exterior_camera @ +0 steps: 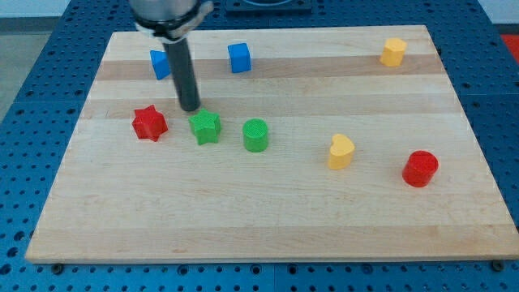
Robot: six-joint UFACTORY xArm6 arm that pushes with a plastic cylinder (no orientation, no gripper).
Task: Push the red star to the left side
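The red star (149, 123) lies on the wooden board (268, 203) at the view's left, about mid-height. My tip (190, 108) stands just up and right of the red star, with a small gap between them. It is right above the green star (205, 127), close to its top edge.
A green cylinder (255, 135) sits right of the green star. A blue block (159, 64) is partly hidden behind the rod, and a blue cube (239, 57) lies at the top. A yellow heart (341, 152), a red cylinder (420, 169) and a yellow block (393, 52) lie at the right.
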